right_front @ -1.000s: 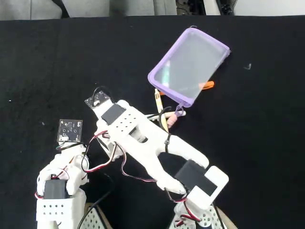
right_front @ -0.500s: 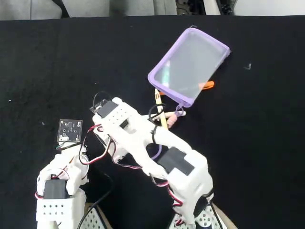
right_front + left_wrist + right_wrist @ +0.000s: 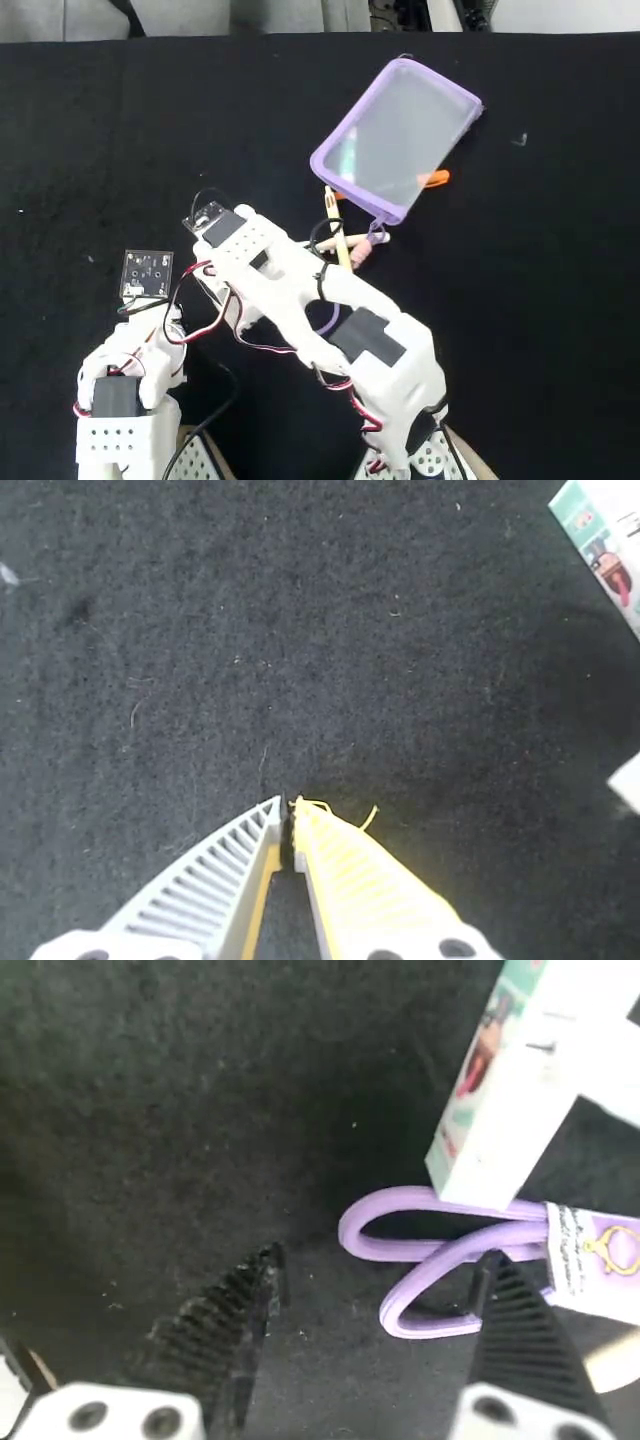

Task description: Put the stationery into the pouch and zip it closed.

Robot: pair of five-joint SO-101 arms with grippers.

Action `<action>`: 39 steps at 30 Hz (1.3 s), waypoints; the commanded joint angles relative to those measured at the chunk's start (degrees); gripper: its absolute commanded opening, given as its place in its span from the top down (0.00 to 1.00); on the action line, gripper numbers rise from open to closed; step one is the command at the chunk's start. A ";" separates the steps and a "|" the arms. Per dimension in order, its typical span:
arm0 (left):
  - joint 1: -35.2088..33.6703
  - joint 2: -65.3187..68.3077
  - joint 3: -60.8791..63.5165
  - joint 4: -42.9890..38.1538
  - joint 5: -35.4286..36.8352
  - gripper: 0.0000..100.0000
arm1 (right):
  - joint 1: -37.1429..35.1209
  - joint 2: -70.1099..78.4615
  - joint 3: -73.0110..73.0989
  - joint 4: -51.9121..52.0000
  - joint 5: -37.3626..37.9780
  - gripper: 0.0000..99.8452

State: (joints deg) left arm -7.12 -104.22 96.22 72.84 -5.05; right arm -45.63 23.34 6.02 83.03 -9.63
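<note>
The right gripper (image 3: pixel 382 1258) hangs with its fingers spread over a purple loop (image 3: pixel 400 1250) beside a white box (image 3: pixel 510 1110). The left gripper's (image 3: pixel 291 805) fingers are pressed together above bare bench (image 3: pixel 120 120). The pouch (image 3: pixel 398 138) lies well apart, with pens (image 3: pixel 335 222) at its edge. Closing here could snag the loop and drag it, missing the box.
</note>
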 commanded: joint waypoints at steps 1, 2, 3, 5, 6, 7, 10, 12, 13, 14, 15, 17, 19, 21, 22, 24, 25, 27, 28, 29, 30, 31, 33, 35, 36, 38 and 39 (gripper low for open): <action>-0.13 -0.35 1.01 0.26 0.44 0.97 | 0.35 -0.31 -3.38 -0.44 0.53 0.71; -0.13 -0.35 1.01 0.26 0.44 0.97 | 0.35 -0.31 -3.82 -0.44 0.44 0.71; -0.13 -0.35 1.01 0.26 0.44 0.97 | 0.44 -0.31 -4.00 -0.44 0.44 0.71; -0.13 -0.35 1.01 0.26 0.44 0.97 | 0.44 -0.66 -4.00 -0.09 0.53 0.71; -0.13 -0.35 1.01 0.26 0.44 0.97 | 0.44 -0.75 -4.09 0.18 0.53 0.71; -0.13 -0.35 1.01 0.26 0.44 0.97 | 0.44 -1.10 -4.09 1.05 0.53 0.71; -0.13 -0.35 1.01 0.26 0.44 0.97 | 0.44 -2.15 -4.09 3.78 0.26 0.71; -0.13 -0.35 1.01 0.26 0.44 0.97 | 0.88 -1.89 -4.00 4.57 0.18 0.71; -0.13 -0.35 1.01 0.26 0.44 0.97 | 1.49 -1.54 -4.00 4.57 0.09 0.71; -0.13 -0.35 1.01 0.26 0.44 0.97 | 2.20 -1.01 -4.09 4.04 0.09 0.71; -0.13 -0.35 1.01 0.26 0.44 0.97 | 2.99 -0.40 -4.26 3.43 0.09 0.71; -0.13 -0.35 1.01 0.26 0.44 0.97 | 4.66 1.10 -6.11 3.25 0.09 0.71; -0.13 -0.35 1.01 0.26 0.44 0.97 | 6.33 2.24 -8.92 5.01 0.44 0.71; -0.13 -0.35 1.01 0.26 0.44 0.97 | 7.65 2.95 -13.23 8.62 0.62 0.71; -0.13 -0.35 1.01 0.26 0.44 0.97 | 8.53 3.12 -15.43 10.55 0.70 0.71; -0.13 -0.35 1.01 0.26 0.44 0.97 | 10.90 3.30 -19.03 13.71 3.16 0.71; -0.13 -0.35 1.01 0.26 0.44 0.97 | 12.13 3.30 -20.35 14.86 5.10 0.71; -0.13 -0.35 1.01 0.26 0.44 0.97 | 14.15 3.30 -21.49 15.56 7.47 0.71; -0.13 -0.35 1.01 0.26 0.44 0.97 | 15.03 3.30 -21.67 15.56 7.82 0.71; -0.13 -0.35 1.01 0.26 0.44 0.97 | 15.74 3.21 -21.67 15.38 7.82 0.71; -0.13 -0.35 1.01 0.26 0.44 0.97 | 16.35 3.21 -21.76 15.38 7.82 0.71; -0.13 -0.35 1.01 0.26 0.44 0.97 | 16.88 3.21 -21.76 15.38 7.82 0.71; -0.13 -0.35 1.01 0.26 0.44 0.97 | 17.32 2.95 -21.76 15.47 7.91 0.71; -0.13 -0.35 1.01 0.26 0.44 0.97 | 17.49 2.95 -21.76 15.38 7.91 0.71; -0.13 -0.35 1.01 0.26 0.44 0.97 | 17.41 2.95 -21.67 15.38 7.91 0.71; -0.13 -0.35 1.01 0.26 0.44 0.97 | 17.32 3.03 -21.58 15.38 7.91 0.71; -0.13 -0.35 1.01 0.26 0.44 0.97 | 17.32 3.03 -21.58 15.38 7.91 0.71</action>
State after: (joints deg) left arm -7.12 -104.22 96.22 72.84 -5.05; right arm -29.10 26.86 -12.97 97.71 -2.24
